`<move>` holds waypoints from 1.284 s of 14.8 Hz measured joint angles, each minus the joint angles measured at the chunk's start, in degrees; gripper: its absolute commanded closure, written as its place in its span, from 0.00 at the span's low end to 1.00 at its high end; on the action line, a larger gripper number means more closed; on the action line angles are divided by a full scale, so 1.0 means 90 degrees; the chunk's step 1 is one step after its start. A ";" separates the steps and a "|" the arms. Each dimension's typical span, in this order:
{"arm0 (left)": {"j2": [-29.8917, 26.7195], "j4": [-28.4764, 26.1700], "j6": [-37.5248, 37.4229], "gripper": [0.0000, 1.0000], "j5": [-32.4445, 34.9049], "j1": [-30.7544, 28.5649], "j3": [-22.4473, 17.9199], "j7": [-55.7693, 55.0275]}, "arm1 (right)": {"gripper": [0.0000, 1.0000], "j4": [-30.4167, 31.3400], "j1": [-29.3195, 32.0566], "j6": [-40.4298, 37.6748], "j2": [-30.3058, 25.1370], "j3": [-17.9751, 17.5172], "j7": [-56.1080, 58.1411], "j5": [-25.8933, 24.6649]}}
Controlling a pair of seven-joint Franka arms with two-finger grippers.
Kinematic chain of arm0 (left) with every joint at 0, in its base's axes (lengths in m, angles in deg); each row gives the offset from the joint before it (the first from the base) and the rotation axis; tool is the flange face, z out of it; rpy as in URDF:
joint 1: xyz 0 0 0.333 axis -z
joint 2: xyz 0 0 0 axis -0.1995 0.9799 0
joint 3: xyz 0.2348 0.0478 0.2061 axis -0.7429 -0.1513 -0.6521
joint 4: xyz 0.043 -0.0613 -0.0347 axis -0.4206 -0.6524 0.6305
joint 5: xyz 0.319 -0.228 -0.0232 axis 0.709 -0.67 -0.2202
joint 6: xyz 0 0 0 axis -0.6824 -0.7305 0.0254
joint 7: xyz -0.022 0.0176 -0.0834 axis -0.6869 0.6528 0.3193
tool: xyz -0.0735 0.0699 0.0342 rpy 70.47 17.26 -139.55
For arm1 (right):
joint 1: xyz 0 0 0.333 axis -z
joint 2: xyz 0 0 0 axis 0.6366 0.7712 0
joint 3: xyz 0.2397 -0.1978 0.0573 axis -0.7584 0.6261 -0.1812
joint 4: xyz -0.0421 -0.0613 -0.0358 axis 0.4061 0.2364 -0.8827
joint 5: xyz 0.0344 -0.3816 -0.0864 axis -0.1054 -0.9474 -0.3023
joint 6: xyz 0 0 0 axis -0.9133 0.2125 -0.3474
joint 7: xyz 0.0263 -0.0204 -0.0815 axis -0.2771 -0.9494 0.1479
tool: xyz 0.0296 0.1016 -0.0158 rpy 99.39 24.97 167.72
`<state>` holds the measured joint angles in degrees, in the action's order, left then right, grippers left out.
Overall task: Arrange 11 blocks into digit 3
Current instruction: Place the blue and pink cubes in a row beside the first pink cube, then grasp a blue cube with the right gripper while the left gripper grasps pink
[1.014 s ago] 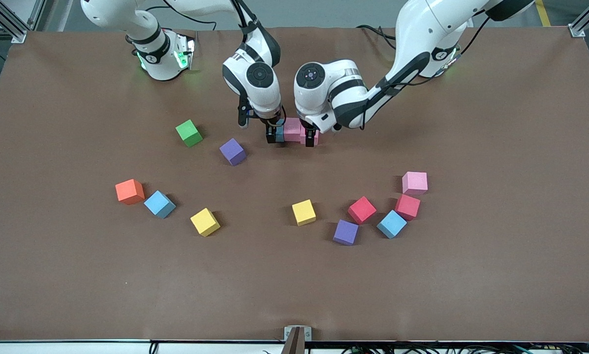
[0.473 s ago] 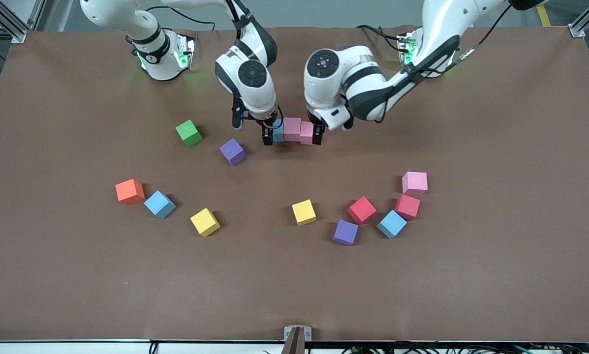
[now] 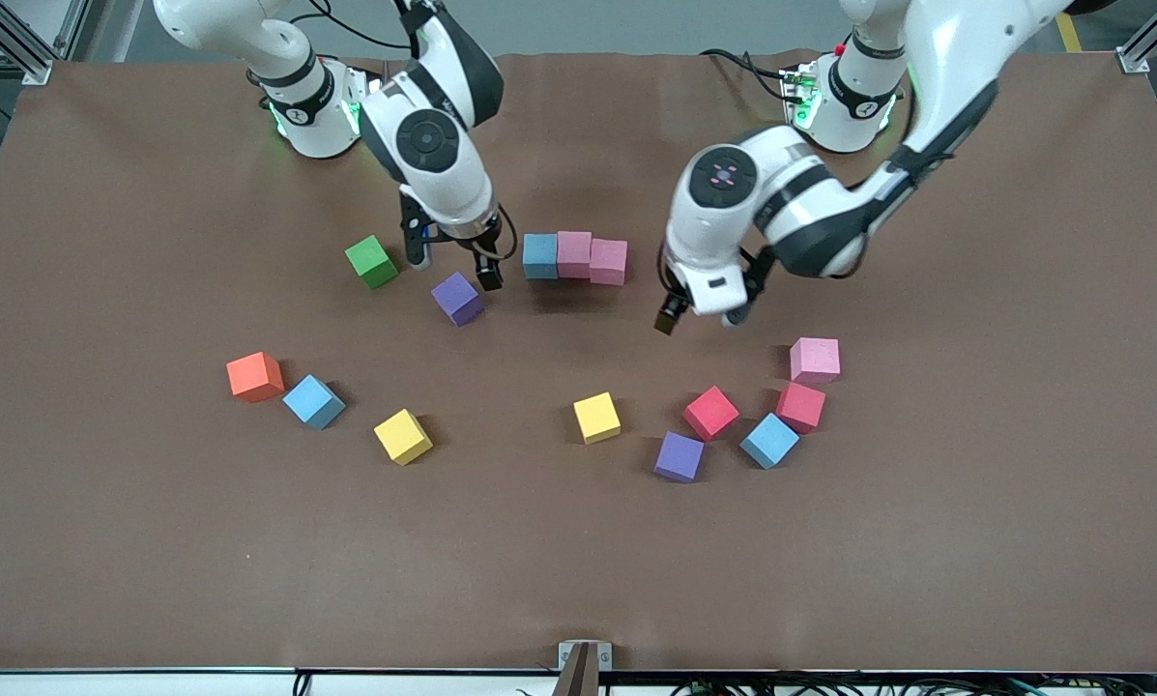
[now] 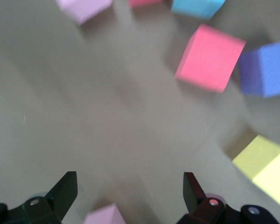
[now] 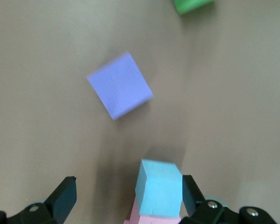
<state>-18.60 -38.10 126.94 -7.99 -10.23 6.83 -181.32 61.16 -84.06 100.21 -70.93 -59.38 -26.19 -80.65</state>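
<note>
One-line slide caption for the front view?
Both open grippers, right and left, flank a finished top bar: one light blue cube, two pink; eleven cubes lie scattered apart from it.

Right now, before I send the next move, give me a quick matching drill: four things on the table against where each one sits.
Things:
1. green cube
2. orange cube
3. row of three cubes
4. left gripper

Places:
A. beside a light blue cube, toward the right arm's end
B. open, above bare table near the red cube
C. between the two grippers
D. beside the right gripper, farther from the camera than a purple cube

Pairs: 1-D, 2-A, 3-C, 4-B
</note>
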 measured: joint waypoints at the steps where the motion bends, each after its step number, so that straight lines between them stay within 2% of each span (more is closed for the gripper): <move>1: -0.0067 -0.0012 -0.0024 0.00 0.0009 -0.0310 0.0054 0.0529 | 0.00 0.0015 0.0215 -0.0027 -0.0019 0.0003 0.0341 -0.0156; 5: -0.0288 -0.0152 -0.0055 0.00 0.0078 -0.1132 0.0138 0.1929 | 0.00 0.0058 0.1305 -0.0034 -0.0024 0.0023 0.2193 -0.0632; 9: -0.0303 -0.0441 -0.0009 0.00 0.0458 -0.1658 0.0147 0.2688 | 0.00 0.0066 0.2754 0.0095 -0.0022 0.0045 0.4930 -0.0699; 12: -0.0303 -0.0623 0.0113 0.00 0.0509 -0.1933 0.0149 0.3926 | 0.00 0.0109 0.3578 0.0547 0.0057 0.0045 0.6630 -0.0700; 15: -0.0301 -0.0771 0.0141 0.00 0.0515 -0.2122 0.0149 0.5736 | 0.00 0.0171 0.3914 0.1038 0.0403 0.0038 0.7602 -0.0700; 19: -0.0250 -0.1002 0.0238 0.00 0.0515 -0.2380 0.0141 0.7701 | 0.00 0.0172 0.3910 0.1855 0.0928 -0.0053 0.7770 -0.0700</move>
<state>-20.85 -47.12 129.08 -3.36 -31.65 8.10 -112.02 62.71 -48.87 116.91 -62.57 -59.86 43.74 -86.96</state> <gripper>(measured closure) 0.000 0.000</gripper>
